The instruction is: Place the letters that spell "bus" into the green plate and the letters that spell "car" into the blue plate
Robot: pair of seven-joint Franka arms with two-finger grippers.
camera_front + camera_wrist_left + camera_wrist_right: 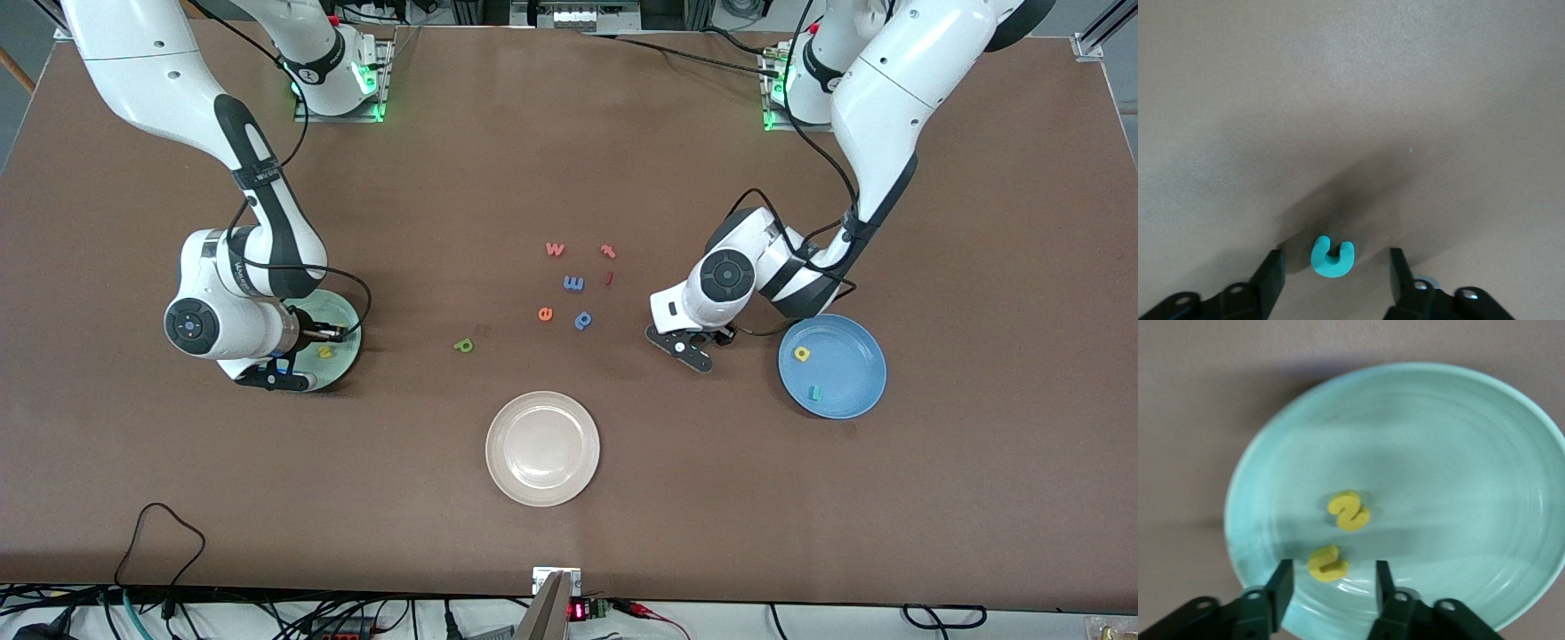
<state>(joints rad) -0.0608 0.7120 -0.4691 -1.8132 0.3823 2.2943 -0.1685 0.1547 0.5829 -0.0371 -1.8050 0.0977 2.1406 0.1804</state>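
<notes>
The teal c (1332,257) lies on the bare table between the open fingers of my left gripper (1335,261), with a gap on each side. That gripper (707,338) is low at the table beside the blue plate (849,356), which holds the yellow a (802,354) and the teal r (813,392). My right gripper (1331,573) stands open over the green plate (1458,453). In that plate lie the yellow s (1349,511) and the yellow u (1327,563), the u just off the fingertips. The green b (463,345) lies on the table, nearer the middle.
A cream-white plate (542,449) sits nearer the front camera at mid-table. Loose letters lie in the middle: orange w (555,249), red t (608,252), blue m (573,283), red i (609,278), orange e (545,313), blue p (582,320).
</notes>
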